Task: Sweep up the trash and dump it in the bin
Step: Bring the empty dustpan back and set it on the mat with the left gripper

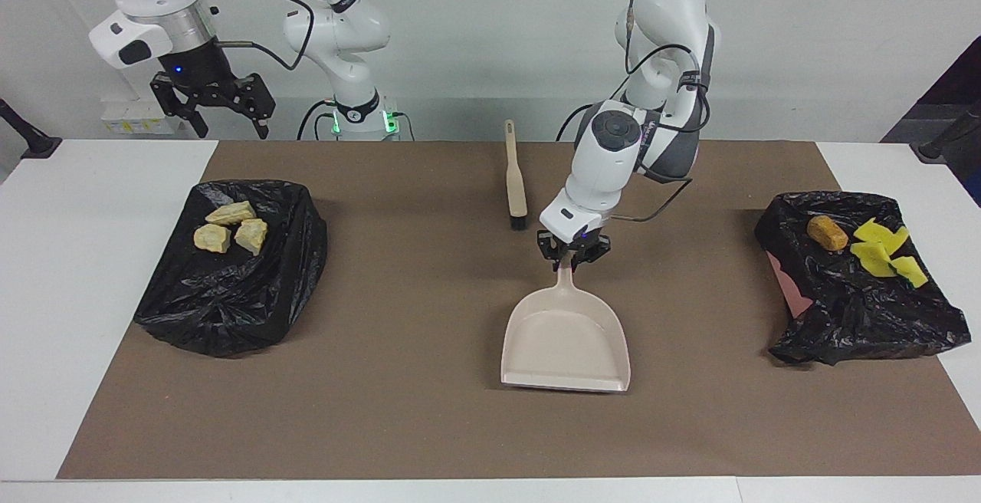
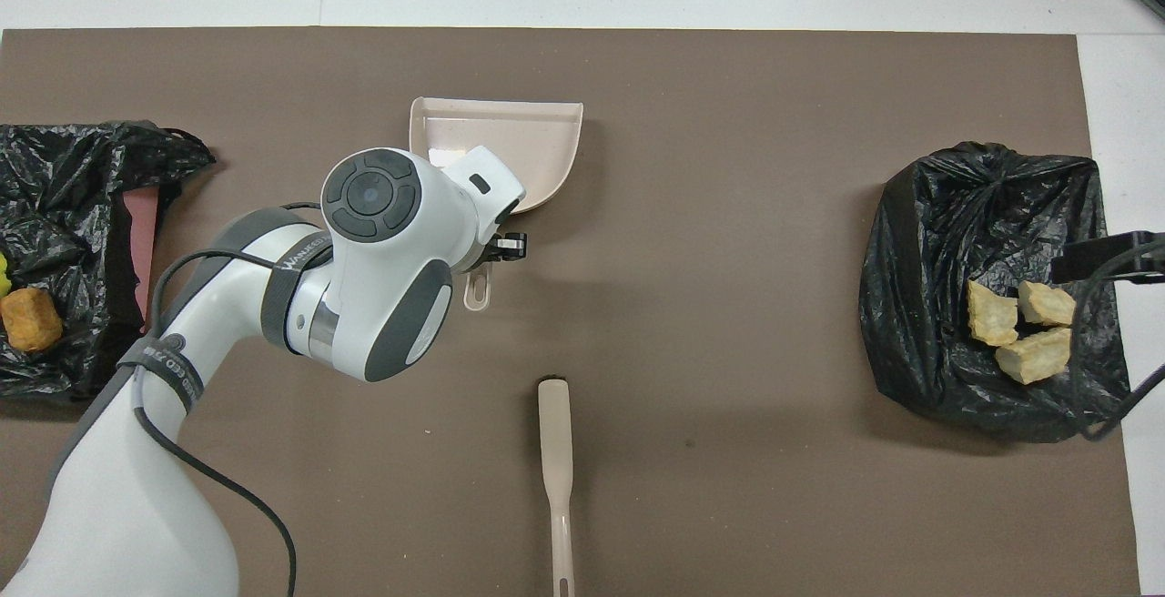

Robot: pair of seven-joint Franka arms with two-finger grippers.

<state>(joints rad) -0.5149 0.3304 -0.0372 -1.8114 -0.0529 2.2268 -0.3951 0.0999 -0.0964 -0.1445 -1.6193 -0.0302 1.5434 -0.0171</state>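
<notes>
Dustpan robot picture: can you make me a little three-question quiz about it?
1. True or false: the left claw is shut on the dustpan handle.
2. How many bread chunks lie on the black bag at the right arm's end?
3. Which lies nearer the robots: A the brush, B the dustpan?

Key: 1 true. 2 three. 3 A.
</notes>
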